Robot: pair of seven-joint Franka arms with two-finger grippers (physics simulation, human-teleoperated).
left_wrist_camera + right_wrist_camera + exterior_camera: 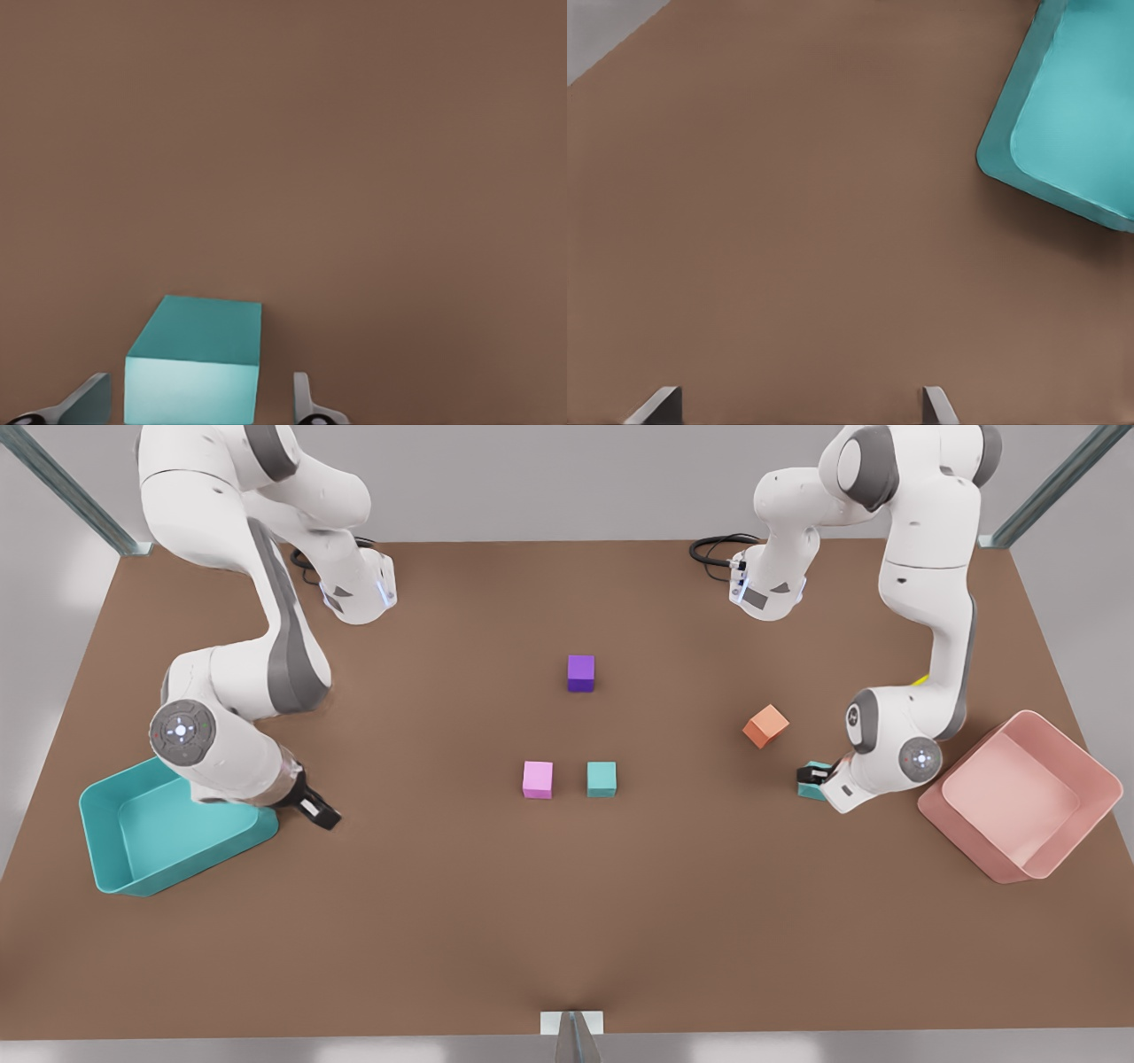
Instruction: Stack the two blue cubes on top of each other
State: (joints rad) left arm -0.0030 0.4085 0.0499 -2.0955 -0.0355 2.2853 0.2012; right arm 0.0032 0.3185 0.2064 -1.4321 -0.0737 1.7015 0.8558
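Fingers (306,403) of the left gripper (817,777) stand parted on either side of a teal cube (197,365), with a gap showing on each side, so they have hold of nothing yet. That arm works at the front view's right, low to the table (567,921), near the pink bin (1019,797) and the orange cube (765,725). The other teal cube (601,779) sits mid-table, just beside the pink cube (538,779), with a purple cube (581,672) farther back.

The right gripper (312,804) waits by the teal bin (159,841), its fingers spread wide over bare table and holding nothing.

From where I stand, the gap looks wider on one side of the cube, so a closing finger might shove or twist it before the other bites. Later, the pink cube so close to the target leaves little room for setting down.

Most of the caged cube is hidden behind the left gripper in the front view, and the fingertips are cut off in the wrist view, so I cannot tell how low they reach.
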